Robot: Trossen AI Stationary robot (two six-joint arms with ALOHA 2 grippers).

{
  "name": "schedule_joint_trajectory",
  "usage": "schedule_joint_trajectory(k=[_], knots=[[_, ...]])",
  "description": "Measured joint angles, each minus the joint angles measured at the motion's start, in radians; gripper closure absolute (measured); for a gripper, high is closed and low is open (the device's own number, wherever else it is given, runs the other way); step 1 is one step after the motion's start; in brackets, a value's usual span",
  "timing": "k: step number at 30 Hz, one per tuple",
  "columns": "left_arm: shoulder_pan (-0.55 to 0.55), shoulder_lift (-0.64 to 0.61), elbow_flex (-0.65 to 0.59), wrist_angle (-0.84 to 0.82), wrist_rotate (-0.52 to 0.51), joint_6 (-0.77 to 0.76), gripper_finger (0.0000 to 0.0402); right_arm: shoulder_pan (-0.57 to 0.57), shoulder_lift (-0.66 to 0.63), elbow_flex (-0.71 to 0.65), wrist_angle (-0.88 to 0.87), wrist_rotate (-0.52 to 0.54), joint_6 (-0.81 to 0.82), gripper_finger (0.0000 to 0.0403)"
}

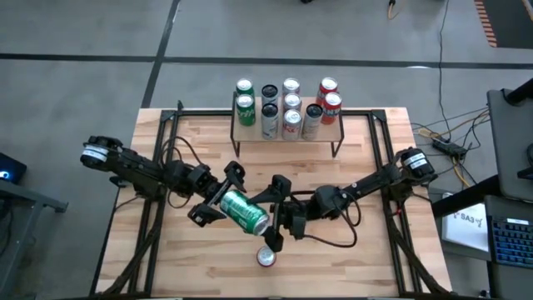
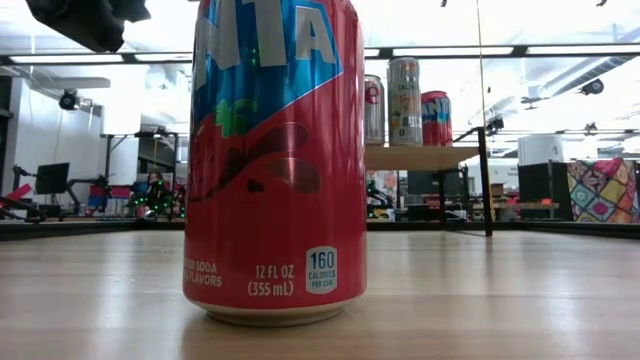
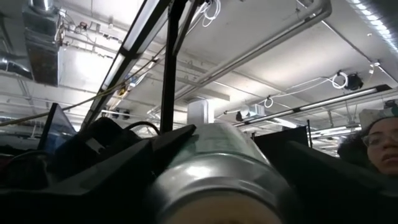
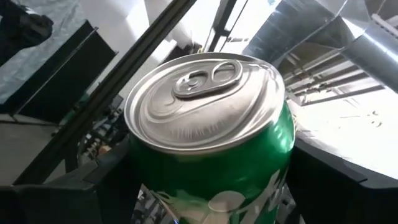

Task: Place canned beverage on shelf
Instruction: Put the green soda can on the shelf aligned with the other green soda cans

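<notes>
A green can point(image 1: 244, 211) lies slanting in the air between my two grippers, above the table's middle. My left gripper point(image 1: 221, 198) is still closing on its bottom end, my right gripper point(image 1: 271, 213) is shut on its top end. The left wrist view shows the can's silver bottom point(image 3: 211, 174); the right wrist view shows its lid and pull tab point(image 4: 205, 93). The shelf point(image 1: 329, 133) stands at the table's far edge with several cans on its wood top, and it also shows in the low view point(image 2: 420, 157). A red can point(image 1: 266, 257) stands upright on the table near the front edge. My left gripper is still closing on the green can at its bottom end point(image 3: 186, 186), with its two fingers point(image 3: 118, 168) on opposite sides of the wall. The fingers come from the table's left and lie along the can. The can is lifted clear and slanting. My right gripper holds the green can near its top end point(image 4: 273, 162), one finger point(image 4: 329, 180) on each side of the wall. The fingers come from the table's right, along the can, with the lid facing the wrist. The can is clear of the table.
The red can fills the low view point(image 2: 275, 160), right below the held can. The shelf's top is crowded with cans. Black frame bars run along both table sides point(image 1: 158, 167). A person shows at the edge of the left wrist view point(image 3: 382, 143).
</notes>
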Motion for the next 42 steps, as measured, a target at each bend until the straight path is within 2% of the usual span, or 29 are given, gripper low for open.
schedule_joint_trajectory(k=[9,15,30,38,42], knots=[[0.040,-0.016,-0.034,-0.007,0.001,-0.049,0.0056,0.002,-0.037,0.001,-0.059,0.049,0.026,0.0079],[0.040,-0.018,-0.036,-0.015,-0.008,-0.058,0.0111,-0.010,-0.035,0.000,-0.079,0.044,0.026,0.0079],[0.040,-0.019,-0.036,-0.018,-0.026,-0.082,0.0112,-0.031,-0.030,0.001,-0.082,-0.006,-0.013,0.0066],[0.042,-0.015,-0.038,-0.035,-0.084,-0.075,0.0114,-0.042,-0.027,0.017,-0.109,-0.012,-0.019,0.0060],[0.041,-0.015,-0.038,-0.033,-0.081,-0.073,0.0114,-0.042,-0.027,0.018,-0.115,-0.010,-0.023,0.0092]])
